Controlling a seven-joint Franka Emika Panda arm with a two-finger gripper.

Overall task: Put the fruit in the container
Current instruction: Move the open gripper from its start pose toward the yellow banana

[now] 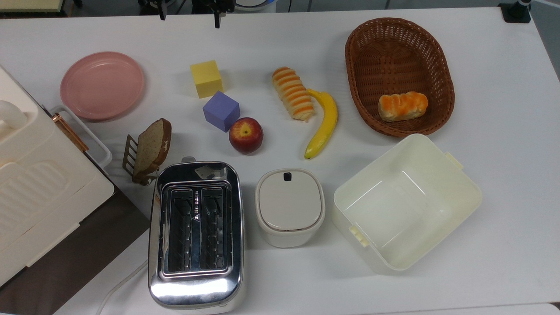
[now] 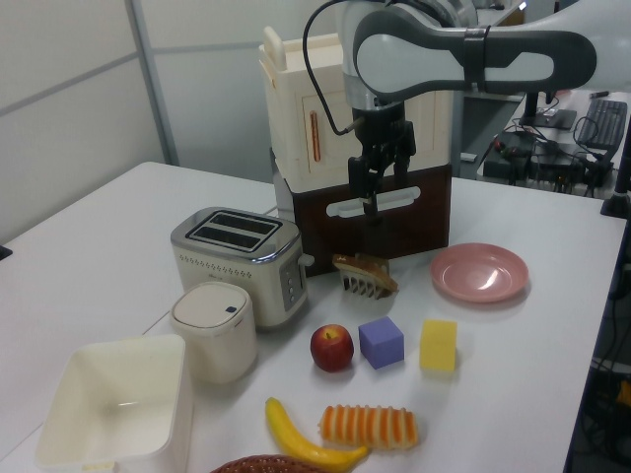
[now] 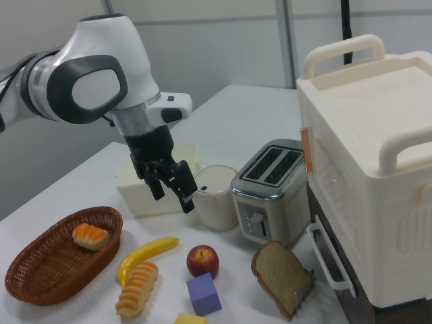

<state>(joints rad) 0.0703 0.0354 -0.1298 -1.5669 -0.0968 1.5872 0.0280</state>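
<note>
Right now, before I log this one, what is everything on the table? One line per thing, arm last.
banana: 1, yellow, mid-table beside the striped roll
container: 1, cream-white, open, empty, near edge in the top view
wicker basket: 1, brown, holds one bread roll
bread rolls: 2, orange-striped, one on table, one in basket
apple: 1, red, next to the purple cube
cubes: 2, purple and yellow
plate: 1, pink
toast slice: 1, brown, in a rack
toaster: 1, chrome
canister: 1, white, lidded
oven cabinet: 1, cream, at the table's end
gripper: 1, black, open, above the table, holding nothing
</note>
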